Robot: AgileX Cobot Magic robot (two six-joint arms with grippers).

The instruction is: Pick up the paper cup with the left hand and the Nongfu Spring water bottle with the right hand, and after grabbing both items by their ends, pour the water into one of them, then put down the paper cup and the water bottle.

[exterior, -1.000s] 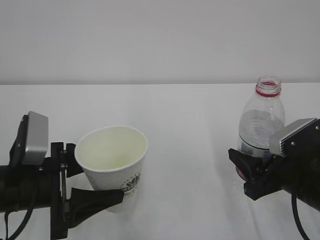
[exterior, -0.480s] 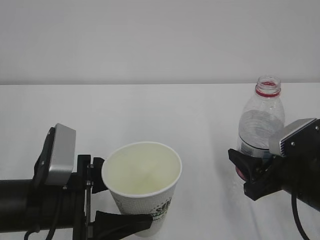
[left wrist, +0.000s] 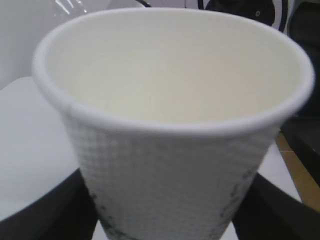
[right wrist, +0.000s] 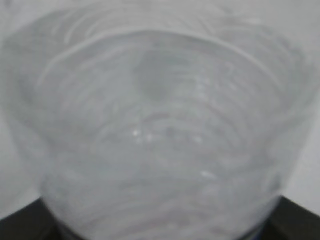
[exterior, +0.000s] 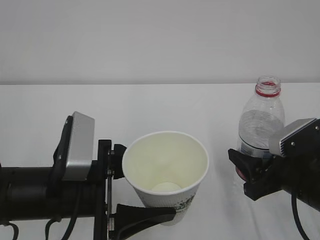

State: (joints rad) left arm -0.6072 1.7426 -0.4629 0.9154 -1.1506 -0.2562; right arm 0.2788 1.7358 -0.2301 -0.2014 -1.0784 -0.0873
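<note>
— Where is the cup?

— My left gripper (exterior: 142, 192) clasps the small white tapered paper cup (exterior: 166, 175) low on its wall, one black finger on each side. It sits upright, mouth open, cream inside, above the white worktop (exterior: 150, 105).

— And the bottle?

— My right gripper (exterior: 246, 172) is closed around the clear ribbed plastic water bottle (exterior: 261, 122) near its base. It stands upright, uncapped, with a red neck ring, well to the right of the cup.

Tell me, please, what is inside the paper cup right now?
The paper cup shows only its cream inside and pale round bottom; any clear water there cannot be told. Its outer bottom edge shows just below the left gripper's lower finger.
</note>
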